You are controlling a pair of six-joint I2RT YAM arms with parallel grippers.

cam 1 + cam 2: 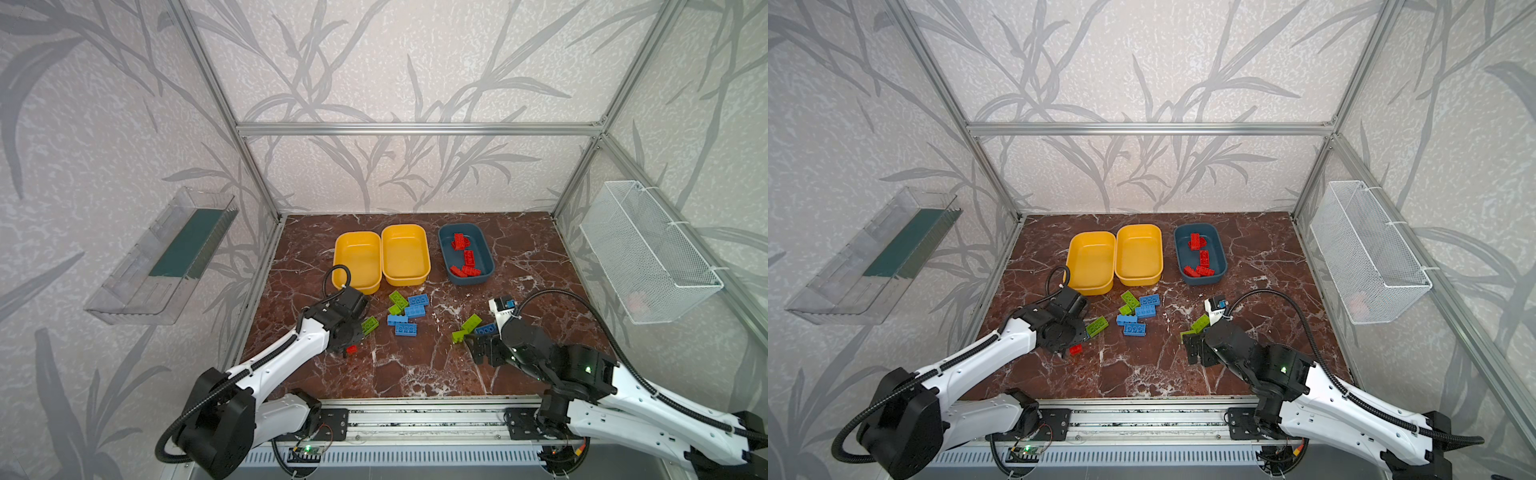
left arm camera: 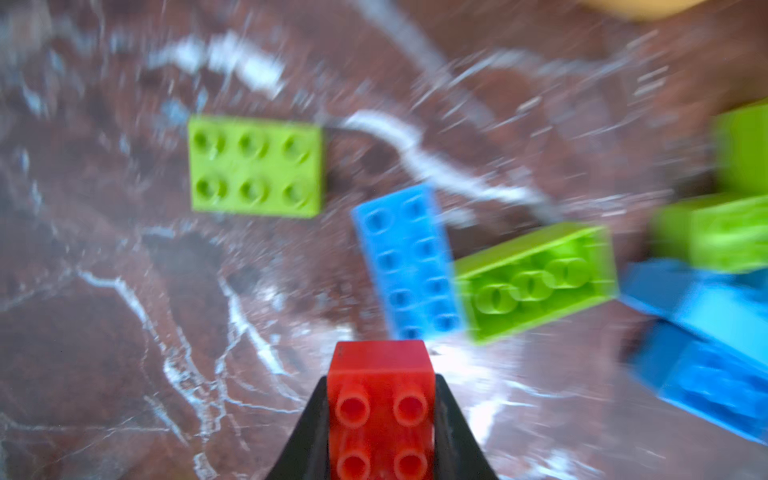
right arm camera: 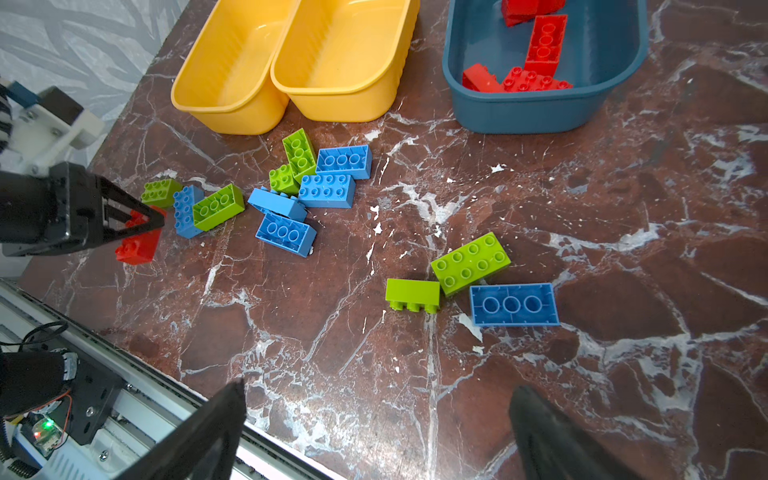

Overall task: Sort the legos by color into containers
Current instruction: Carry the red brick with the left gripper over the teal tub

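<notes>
Robot lab enclosure: aluminium frame [image 1: 415, 129], wallpapered panels [image 1: 415, 62], marble-look tabletop [image 1: 415, 370].

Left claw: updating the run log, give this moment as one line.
left claw shut on red lego | right claw open, empty | teal tub holds red legos | both yellow tubs empty

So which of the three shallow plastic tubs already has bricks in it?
The dark teal-blue tub, holding red studded bricks; both yellow tubs are empty.
</notes>
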